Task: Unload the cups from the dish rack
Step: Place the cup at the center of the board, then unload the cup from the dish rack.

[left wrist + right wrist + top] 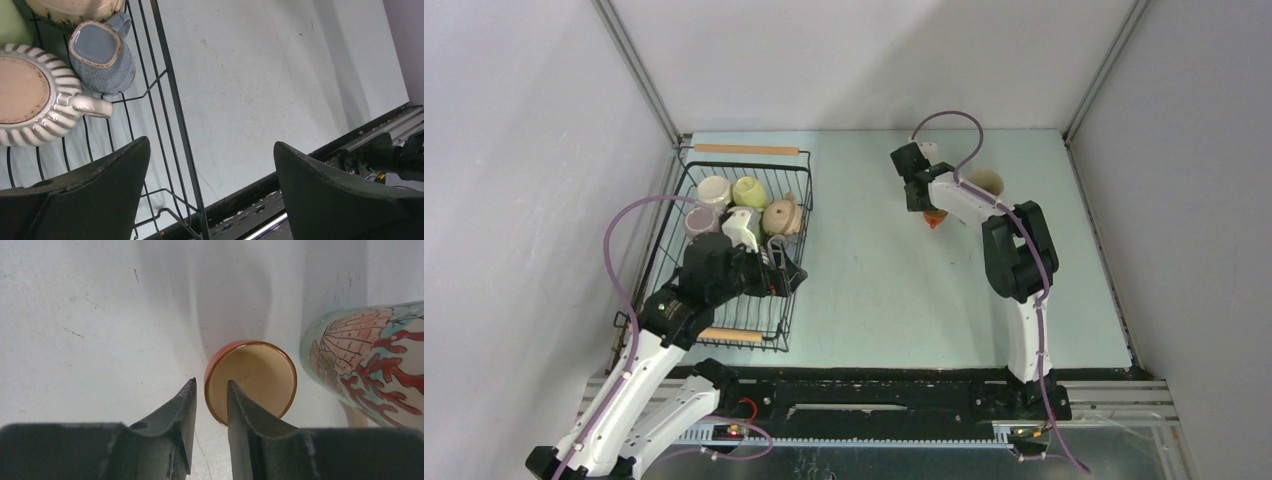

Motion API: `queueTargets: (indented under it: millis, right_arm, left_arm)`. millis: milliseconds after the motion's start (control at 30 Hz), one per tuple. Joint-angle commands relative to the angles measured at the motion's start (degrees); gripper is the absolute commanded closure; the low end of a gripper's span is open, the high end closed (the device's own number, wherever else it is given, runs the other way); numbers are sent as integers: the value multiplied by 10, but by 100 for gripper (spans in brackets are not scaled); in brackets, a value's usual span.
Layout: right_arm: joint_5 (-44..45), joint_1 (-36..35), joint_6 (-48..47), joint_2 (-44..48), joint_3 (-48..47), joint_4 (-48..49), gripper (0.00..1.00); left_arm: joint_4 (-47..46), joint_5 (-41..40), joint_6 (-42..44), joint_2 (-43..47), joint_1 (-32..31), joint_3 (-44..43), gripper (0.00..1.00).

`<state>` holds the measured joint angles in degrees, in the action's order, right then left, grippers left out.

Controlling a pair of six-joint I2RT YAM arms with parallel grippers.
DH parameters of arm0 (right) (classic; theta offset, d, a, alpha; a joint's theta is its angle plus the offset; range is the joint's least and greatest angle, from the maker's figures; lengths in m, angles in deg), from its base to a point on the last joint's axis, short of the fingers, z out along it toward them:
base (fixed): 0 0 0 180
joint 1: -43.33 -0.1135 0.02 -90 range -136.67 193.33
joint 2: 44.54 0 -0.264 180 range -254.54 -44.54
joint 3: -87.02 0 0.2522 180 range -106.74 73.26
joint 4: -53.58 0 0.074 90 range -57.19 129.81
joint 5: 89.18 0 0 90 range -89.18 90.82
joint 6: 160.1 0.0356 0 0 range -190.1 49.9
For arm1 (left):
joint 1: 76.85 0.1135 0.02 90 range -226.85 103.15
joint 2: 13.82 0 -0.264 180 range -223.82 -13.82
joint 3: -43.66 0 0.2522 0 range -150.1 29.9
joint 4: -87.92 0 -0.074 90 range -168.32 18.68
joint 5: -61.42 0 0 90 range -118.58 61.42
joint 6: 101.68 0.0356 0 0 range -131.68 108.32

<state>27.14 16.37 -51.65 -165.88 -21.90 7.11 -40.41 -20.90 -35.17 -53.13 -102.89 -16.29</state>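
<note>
Pale table (pixel 894 290), white walls on three sides. Rack (pixel 754 312) stood at the table's left side, with one wooden handle at the far end and one at the near end.

Cups in the rack were bunched in its far half: white cup (pixel 714 188), yellow-green cup (pixel 749 190), tan cup (pixel 781 215).

Left claw (pixel 211 145) hung over the rack's near right part, jaws spread wide, nothing between them. In the left wrist view the rack's side wire ran up between the fingers. The ribbed cup (pixel 30 95) and grey-blue cup (pixel 100 55) lay inside the rack, beyond the left finger and apart from it. The ribbed cup's handle pointed toward the grey-blue cup.

Right claw (pixel 211 385) was over the right part of the table, well apart from the rack. Orange cup (pixel 255 375) stood upright on the table directly under it. The jaws were narrowly parted and astride the near rim, one finger outside and one over the mouth, with a gap showing at the outer finger. Coral-patterned cup (pixel 365 355) stood just beside the orange cup, on its right in the right wrist view.
</note>
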Motion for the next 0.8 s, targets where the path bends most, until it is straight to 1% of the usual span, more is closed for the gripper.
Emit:
queueTargets:
  millis: [0,67,167,200,267,367,433,633,767]
  right_arm:
    - [14,-9,36,69,-33,-41,64]
    - [15,-16,44,90,-37,-59,61]
    - [14,-31,56,130,-36,-93,53]
    - [12,-36,59,145,-34,-103,49]
    - [2,-46,61,174,-27,-119,39]
    - [-20,-57,66,228,-7,-133,24]
    - [-41,-60,68,262,12,-138,17]
    - [-120,-58,66,362,88,-114,3]
    - [-169,-51,65,416,126,-97,1]
  left_arm:
    - [5,-7,2,5,-3,-34,0]
    - [12,-20,-1,5,-3,-43,0]
    - [24,-47,-8,5,-3,-63,0]
    - [28,-58,-11,3,-3,-71,0]
    - [38,-74,-19,1,-3,-85,0]
    - [56,-127,-36,-4,-3,-102,0]
    - [71,-166,-57,-9,-3,-111,0]
    - [120,-297,-128,-34,-2,-133,0]
    - [164,-362,-165,-73,5,-162,0]
